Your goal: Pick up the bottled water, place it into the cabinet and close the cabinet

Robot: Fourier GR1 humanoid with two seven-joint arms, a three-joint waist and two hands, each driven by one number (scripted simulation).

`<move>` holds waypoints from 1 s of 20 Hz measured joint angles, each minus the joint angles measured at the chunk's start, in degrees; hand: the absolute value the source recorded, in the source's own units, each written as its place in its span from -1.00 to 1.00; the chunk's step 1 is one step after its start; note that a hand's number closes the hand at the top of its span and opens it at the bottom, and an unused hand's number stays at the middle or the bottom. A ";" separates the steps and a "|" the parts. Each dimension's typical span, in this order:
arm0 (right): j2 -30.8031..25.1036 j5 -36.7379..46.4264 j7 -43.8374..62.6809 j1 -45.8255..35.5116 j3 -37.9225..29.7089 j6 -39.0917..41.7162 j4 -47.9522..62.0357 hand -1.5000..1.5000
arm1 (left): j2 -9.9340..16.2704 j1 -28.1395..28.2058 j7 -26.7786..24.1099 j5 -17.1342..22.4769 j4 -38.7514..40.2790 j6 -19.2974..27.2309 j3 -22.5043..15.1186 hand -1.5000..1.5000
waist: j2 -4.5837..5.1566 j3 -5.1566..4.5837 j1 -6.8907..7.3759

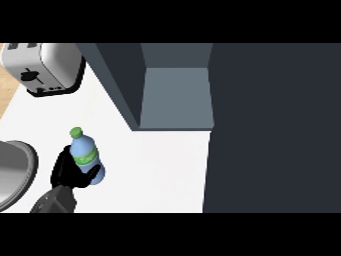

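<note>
White counter (158,165) runs from the near edge back to a toaster (44,67). Nearest, the left hand (69,172) is curled round the bottle (86,156), which stands upright, green cap up. Beyond it, up and to the right, the cabinet (177,97) stands open. No right hand shows.

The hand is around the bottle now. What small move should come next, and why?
Probably lift the bottle a little and carry it toward the open cabinet. The left hand already curls round the bottle's lower part, the bottle is on the counter, and the cabinet's opening is up and to the right of it.
</note>
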 measured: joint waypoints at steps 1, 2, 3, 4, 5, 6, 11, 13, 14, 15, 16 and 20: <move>-0.03 -0.52 1.13 -1.09 -0.25 -0.51 -0.06 -1.00 | -0.11 0.42 0.92 0.63 -1.34 -0.17 -0.21 1.00 | 0.00 0.00 0.07; -0.17 -0.84 1.65 -1.86 -0.63 -0.73 -0.07 -1.00 | -0.01 0.68 2.19 1.35 -2.93 -0.49 -0.39 1.00 | 0.00 0.00 0.13; -0.08 -0.75 1.72 -2.66 -0.69 -0.89 0.37 -1.00 | -0.63 1.51 3.56 2.12 -5.25 -0.39 -0.79 1.00 | -0.03 0.02 0.23; -0.18 -1.02 2.36 -3.24 -0.97 -1.18 0.28 -1.00 | -1.43 2.55 5.15 2.63 -8.21 0.02 -1.48 1.00 | -0.07 0.04 0.39; -0.20 -0.61 1.80 -1.71 -0.42 -0.78 -0.28 -1.00 | -2.04 3.53 6.80 3.27 -11.01 0.44 -1.98 1.00 | -0.13 0.05 0.41; 0.03 -0.28 2.20 -1.77 0.08 -1.17 -0.69 -1.00 | -2.30 4.67 7.90 3.83 -13.36 0.49 -2.49 1.00 | -0.12 0.05 0.38; 0.32 -0.68 3.27 -2.85 0.39 -1.84 -0.80 -1.00 | -5.09 8.31 14.04 6.97 -26.14 5.89 -8.72 1.00 | -0.15 0.04 0.42; -0.24 -2.03 4.26 -3.07 -0.45 -1.83 -1.26 -1.00 | -5.47 9.03 16.78 7.84 -31.02 7.84 -10.15 1.00 | -0.10 0.04 0.37; -0.03 -1.24 3.92 -3.08 0.00 -1.86 -0.83 -1.00 | -5.74 9.51 17.27 8.30 -33.44 9.44 -11.87 1.00 | -0.11 0.04 0.34; 0.07 -1.16 3.72 -3.47 0.02 -1.85 -0.27 -1.00 | -5.96 9.81 17.77 8.86 -35.58 11.40 -13.91 1.00 | -0.10 0.03 0.30; 0.01 -1.43 3.86 -3.42 0.05 -1.74 -0.21 -1.00 | -6.13 9.83 18.10 9.38 -37.38 13.96 -16.40 1.00 | -0.10 0.04 0.23; 0.30 -1.40 4.30 -3.06 1.16 -1.95 -0.97 -1.00 | -6.52 7.57 20.37 9.93 -42.44 21.73 -21.35 1.00 | -0.03 0.02 -0.02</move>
